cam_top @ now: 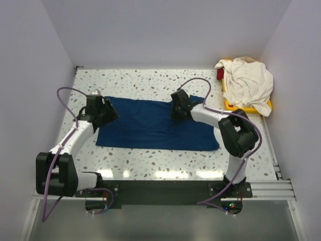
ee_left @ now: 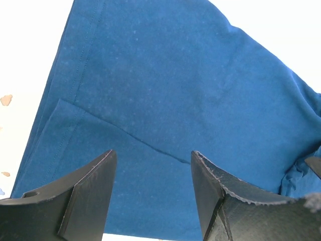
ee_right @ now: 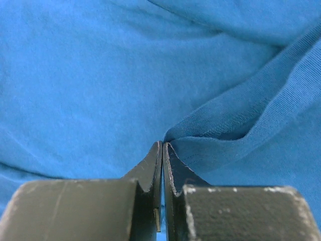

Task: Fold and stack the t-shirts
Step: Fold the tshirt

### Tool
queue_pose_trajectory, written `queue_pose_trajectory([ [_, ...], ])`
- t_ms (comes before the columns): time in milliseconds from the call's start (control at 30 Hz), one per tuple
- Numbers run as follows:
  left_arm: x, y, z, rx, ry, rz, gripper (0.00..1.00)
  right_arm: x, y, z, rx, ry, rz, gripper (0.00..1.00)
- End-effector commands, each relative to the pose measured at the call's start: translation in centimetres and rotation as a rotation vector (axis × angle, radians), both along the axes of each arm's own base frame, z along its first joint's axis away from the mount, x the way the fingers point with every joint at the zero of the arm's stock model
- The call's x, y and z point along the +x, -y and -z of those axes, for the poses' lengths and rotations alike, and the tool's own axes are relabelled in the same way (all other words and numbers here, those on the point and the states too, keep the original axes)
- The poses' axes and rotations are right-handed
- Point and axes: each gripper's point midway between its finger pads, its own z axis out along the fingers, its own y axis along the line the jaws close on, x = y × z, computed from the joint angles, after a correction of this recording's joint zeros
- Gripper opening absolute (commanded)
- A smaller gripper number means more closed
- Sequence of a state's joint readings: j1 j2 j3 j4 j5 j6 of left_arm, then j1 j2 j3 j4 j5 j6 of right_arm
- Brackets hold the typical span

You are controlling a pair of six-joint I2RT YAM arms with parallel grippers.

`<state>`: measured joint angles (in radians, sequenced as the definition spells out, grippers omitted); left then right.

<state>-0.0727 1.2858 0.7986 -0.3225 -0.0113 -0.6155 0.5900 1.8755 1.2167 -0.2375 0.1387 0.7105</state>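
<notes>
T-shirt [cam_top: 155,125] fold in right hand [ee_right: 162,146]

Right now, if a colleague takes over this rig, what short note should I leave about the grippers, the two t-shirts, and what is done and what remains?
Left gripper: open, holding nothing, over the left edge of the navy t-shirt.
Right gripper: shut, pinching a fold of the navy t-shirt near its far right part.
Navy t-shirt: flat on the table as a wide rectangle; seems partly folded.
Cream t-shirt: crumpled on the yellow tray, far right corner, not folded.
Left to do: finish the navy fold, fold the cream one, stack both.
</notes>
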Motion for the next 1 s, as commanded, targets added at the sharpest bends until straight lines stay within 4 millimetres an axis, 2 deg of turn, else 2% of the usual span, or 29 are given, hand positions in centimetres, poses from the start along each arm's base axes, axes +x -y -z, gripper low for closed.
queue_pose_trajectory([
  [0,1.4,0.2,-1.6,0.0,0.06,0.015,0.66,1.9,-1.7,-1.8,0.021,0.084,-0.027,0.01],
  [67,1.5,0.2,-1.5,-0.004,0.059,0.01,0.66,1.9,-2.2,-1.8,0.016,0.087,-0.052,0.07],
  [100,1.9,0.2,-1.8,-0.005,0.068,0.006,0.66,1.9,-2.2,-2.1,0.014,0.095,-0.058,0.2],
  [167,2.5,0.2,-2.0,-0.012,0.071,-0.013,0.67,2.2,-1.7,-2.8,-0.014,0.119,-0.067,0.32],
  [200,3.4,0.0,-2.9,-0.01,0.096,-0.026,0.67,2.5,-1.5,-3.4,-0.028,0.139,-0.067,0.41],
  [233,3.9,-0.1,-2.7,-0.012,0.086,-0.044,0.68,3.0,-0.9,-4.4,-0.045,0.162,-0.058,0.45],
  [267,5.1,-0.2,-3.9,-0.009,0.112,-0.058,0.68,3.6,-0.4,-5.4,-0.077,0.183,-0.065,0.49],
  [300,5.8,-0.5,-4.2,0.003,0.117,-0.078,0.68,4.1,0.3,-6.1,-0.097,0.198,-0.05,0.5],
  [333,6.4,-0.7,-4.4,0.006,0.118,-0.092,0.68,4.9,1.6,-6.5,-0.111,0.202,-0.026,0.52],
  [367,7.1,-0.8,-3.7,0.01,0.098,-0.101,0.68,5.6,2.5,-7.2,-0.118,0.207,-0.016,0.52],
  [400,8.2,-0.9,-4.8,0.013,0.122,-0.113,0.68,6.0,3.2,-7.2,-0.105,0.195,-0.012,0.52],
  [433,8.8,-1.0,-4.9,0.014,0.123,-0.123,0.68,7.2,5.7,-7.3,-0.096,0.186,0.037,0.51],
  [467,9.4,-1.0,-4.1,0.016,0.106,-0.127,0.68,7.9,6.7,-7.2,-0.083,0.178,0.052,0.5],
  [500,10.3,-0.9,-4.9,0.012,0.128,-0.129,0.68,8.6,7.8,-7.0,-0.07,0.169,0.071,0.49],
  [533,10.8,-0.9,-4.1,0.013,0.113,-0.132,0.68,9.6,9.9,-6.9,-0.06,0.159,0.105,0.47],
  [567,11.5,-0.9,-4.6,0.009,0.122,-0.134,0.68,10.2,10.8,-6.4,-0.078,0.131,0.116,0.42],
  [633,12.2,-0.8,-3.8,0.01,0.107,-0.135,0.68,11.3,13.2,-5.6,-0.102,0.104,0.15,0.41],
  [667,12.6,-0.8,-4.0,0.009,0.112,-0.136,0.68,11.8,13.8,-5.6,-0.11,0.096,0.157,0.41],
  [700,12.9,-0.7,-3.9,0.005,0.11,-0.134,0.68,12.0,14.4,-4.4,-0.118,0.073,0.162,0.41],
  [733,13.1,-0.6,-3.4,0.003,0.102,-0.13,0.68,12.5,15.3,-4.1,-0.119,0.065,0.179,0.41],
  [767,13.2,-0.5,-3.2,0.002,0.1,-0.127,0.68,13.0,15.6,-4.2,-0.118,0.066,0.185,0.41],
  [800,13.5,-0.4,-3.4,0.0,0.106,-0.127,0.68,13.2,16.0,-2.7,-0.13,0.035,0.192,0.4],
  [900,13.9,-0.4,-2.9,-0.001,0.096,-0.122,0.68,14.2,16.8,-1.9,-0.136,0.016,0.208,0.39],
  [933,13.9,-0.4,-2.7,0.0,0.092,-0.122,0.68,14.2,17.3,-0.8,-0.147,-0.012,0.214,0.39],
  [967,14.1,-0.4,-2.7,-0.001,0.093,-0.122,0.68,14.5,17.5,-0.8,-0.148,-0.015,0.222,0.39],
])
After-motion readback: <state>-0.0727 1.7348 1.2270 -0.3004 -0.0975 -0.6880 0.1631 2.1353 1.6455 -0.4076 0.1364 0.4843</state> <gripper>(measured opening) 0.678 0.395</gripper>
